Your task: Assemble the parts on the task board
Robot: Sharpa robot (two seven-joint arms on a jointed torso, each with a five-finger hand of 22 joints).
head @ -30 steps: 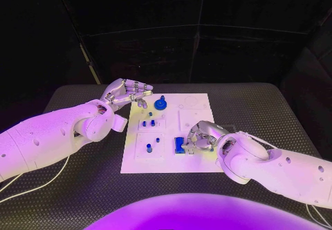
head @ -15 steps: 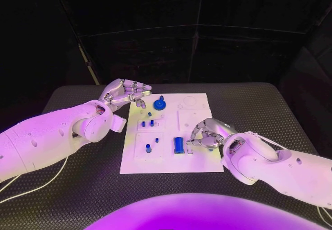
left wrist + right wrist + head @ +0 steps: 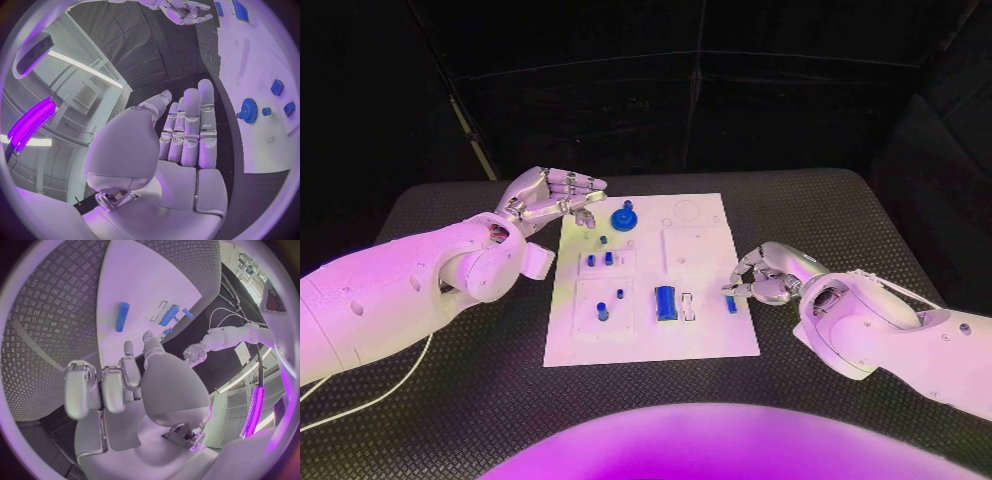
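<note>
Right hand (image 3: 764,275) fingers curled, holding nothing; left hand (image 3: 548,196) fingers apart, empty. Risk: loose blue cylinder (image 3: 731,303) at board's (image 3: 646,340) three-o'clock edge rolls onto desk.

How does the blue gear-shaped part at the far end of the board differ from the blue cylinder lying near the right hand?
The gear-shaped part is round and toothed with a knob on top; the cylinder is a plain thin rod. The gear sits at the far end of the task board, close to the left hand; the cylinder lies flat at the board's right edge, beside the right hand. Both are blue, and neither is held.
</note>
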